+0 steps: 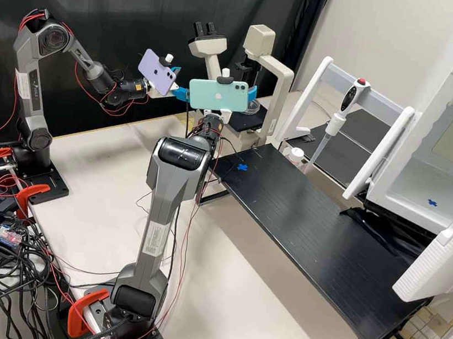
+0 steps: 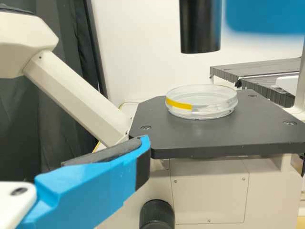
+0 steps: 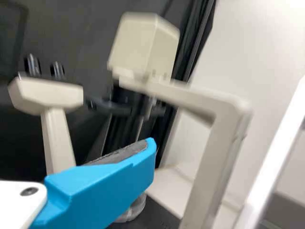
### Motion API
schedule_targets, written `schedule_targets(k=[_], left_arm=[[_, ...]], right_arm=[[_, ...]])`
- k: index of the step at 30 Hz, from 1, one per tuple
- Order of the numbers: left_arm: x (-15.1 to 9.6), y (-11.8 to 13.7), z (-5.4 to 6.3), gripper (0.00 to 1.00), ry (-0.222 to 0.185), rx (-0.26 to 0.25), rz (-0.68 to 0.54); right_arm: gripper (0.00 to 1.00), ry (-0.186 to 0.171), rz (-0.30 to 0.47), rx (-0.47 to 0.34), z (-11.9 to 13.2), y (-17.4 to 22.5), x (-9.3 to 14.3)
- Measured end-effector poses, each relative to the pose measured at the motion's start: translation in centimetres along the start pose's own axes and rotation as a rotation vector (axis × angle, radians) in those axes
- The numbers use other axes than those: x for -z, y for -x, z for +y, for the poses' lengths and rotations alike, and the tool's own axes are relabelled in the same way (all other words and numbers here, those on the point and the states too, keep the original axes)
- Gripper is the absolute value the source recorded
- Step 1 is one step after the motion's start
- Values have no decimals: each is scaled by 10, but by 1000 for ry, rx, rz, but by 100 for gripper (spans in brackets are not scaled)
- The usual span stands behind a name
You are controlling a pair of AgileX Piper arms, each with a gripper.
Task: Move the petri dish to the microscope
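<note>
Placement looks done: petri dish (image 2: pixel 202 101) sits flat on the microscope stage (image 2: pixel 257 136), right of centre in the left wrist view. Next: back both arms off, no clipping the dish. Left arm (image 1: pixel 33 91) enters high view upper left, elbow high, forearm sloping down; right arm (image 1: pixel 162 211) reaches up from bottom centre. Left pincer (image 2: pixel 143 155) and right pincer (image 3: pixel 150 152) wide, empty.
</note>
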Motion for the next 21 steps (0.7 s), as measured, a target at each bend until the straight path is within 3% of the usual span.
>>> schedule_targets(k=[3, 5, 8, 17, 21], left_arm=[[0, 0, 0, 100, 0, 0, 0], [0, 0, 0, 100, 0, 0, 0], [0, 0, 0, 100, 0, 0, 0], [0, 0, 0, 100, 0, 0, 0], [0, 0, 0, 100, 0, 0, 0]], right_arm=[[100, 38, 46, -61, 15, 27, -1], [100, 42, 41, -83, 21, 46, -8], [100, 22, 19, -148, 36, 79, -19], [100, -55, -176, -279, 60, 161, -47], [100, -111, -275, -342, 63, 188, -54]])
